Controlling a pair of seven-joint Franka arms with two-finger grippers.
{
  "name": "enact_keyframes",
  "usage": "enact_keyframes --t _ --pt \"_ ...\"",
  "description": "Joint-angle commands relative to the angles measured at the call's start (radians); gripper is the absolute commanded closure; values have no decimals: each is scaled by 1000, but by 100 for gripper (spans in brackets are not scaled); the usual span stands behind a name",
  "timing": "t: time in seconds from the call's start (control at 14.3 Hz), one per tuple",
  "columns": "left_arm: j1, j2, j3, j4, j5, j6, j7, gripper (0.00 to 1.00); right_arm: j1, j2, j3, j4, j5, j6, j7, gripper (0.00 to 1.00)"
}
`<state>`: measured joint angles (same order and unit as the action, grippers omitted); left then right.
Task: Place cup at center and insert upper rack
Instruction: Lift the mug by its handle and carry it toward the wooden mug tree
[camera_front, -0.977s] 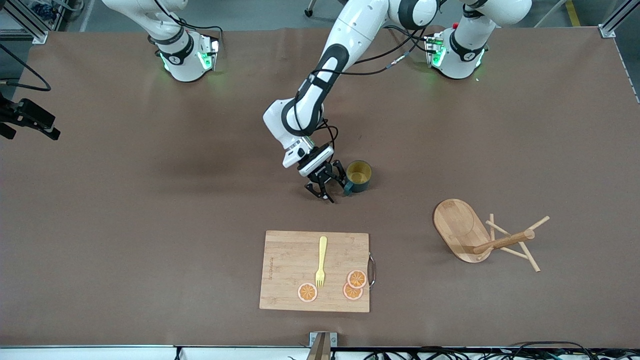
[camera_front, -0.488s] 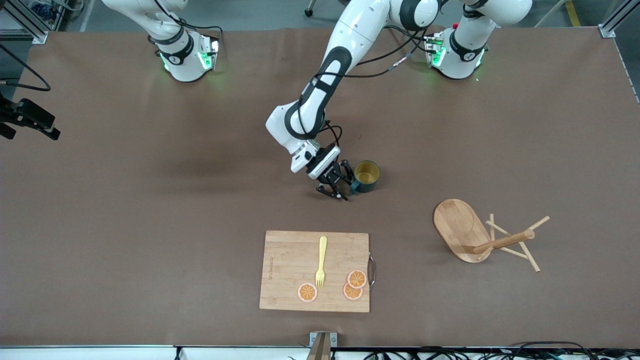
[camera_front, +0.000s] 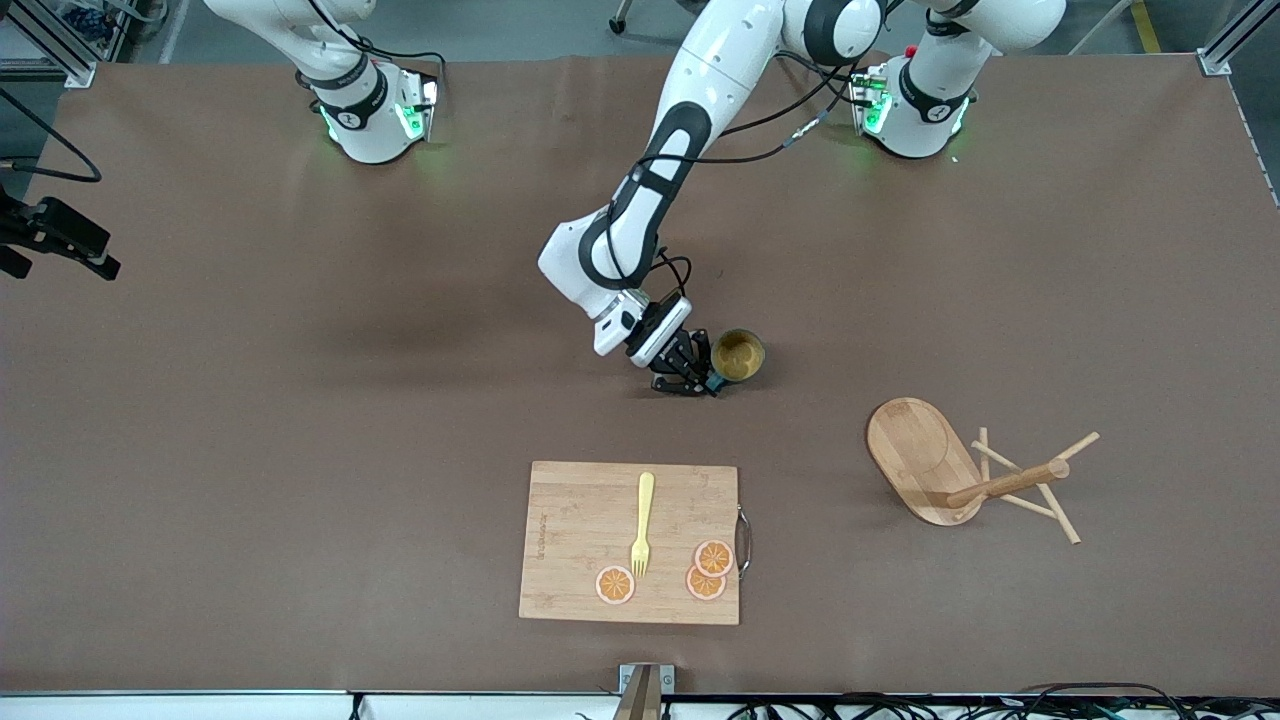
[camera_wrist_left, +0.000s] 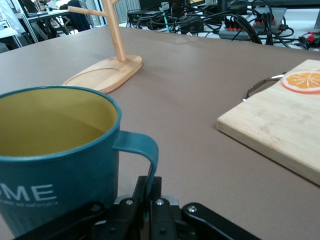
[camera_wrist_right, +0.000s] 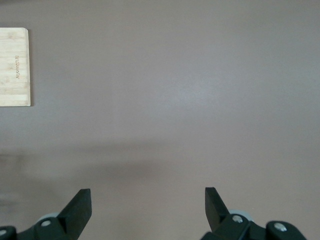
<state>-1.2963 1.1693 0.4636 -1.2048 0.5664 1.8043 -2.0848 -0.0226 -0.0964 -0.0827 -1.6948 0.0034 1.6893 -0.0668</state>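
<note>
The small dark teal cup (camera_front: 738, 356) with the mustard-yellow inside is held by its side handle (camera_wrist_left: 142, 152) in the left gripper (camera_front: 700, 378), whose black fingers are closed narrowly on the handle's loop, as the left wrist view shows. The cup is kept upright near the middle of the brown table (camera_front: 300, 420), farther from the front camera than the rectangular bamboo cutting board (camera_front: 570, 540); whether its bottom is resting on the surface or carried just above it cannot be told.

On the board a yellow fork (camera_front: 643, 524) and three orange slices (camera_front: 714, 557) are laid. Toward the left arm's end of the table, the light bamboo mug tree (camera_front: 925, 460) stands upright, its oval base flat on the table and its round post (camera_front: 1008, 482) and thin pegs up in the air.

The right gripper (camera_wrist_right: 147, 205) is held high over bare table with its fingers spread wide and nothing between them; that arm is waiting.

The first step, the placing of the cup at the centre, is judged to be in hand. For the next move, the cup would need to be kept held by the handle and carried toward the mug tree. It would then have to be hung on an upper peg of the rack.
</note>
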Motion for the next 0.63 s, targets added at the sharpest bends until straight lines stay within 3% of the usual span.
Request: enact_keyframes --t 0.0,0.56 --pt "20 -81 0 -7 -11 -28 9 100 4 -25 -3 -26 -14 4 -5 0" --pt "153 -308 1 -7 -137 -28 113 100 4 -25 -3 -25 -16 4 -5 0"
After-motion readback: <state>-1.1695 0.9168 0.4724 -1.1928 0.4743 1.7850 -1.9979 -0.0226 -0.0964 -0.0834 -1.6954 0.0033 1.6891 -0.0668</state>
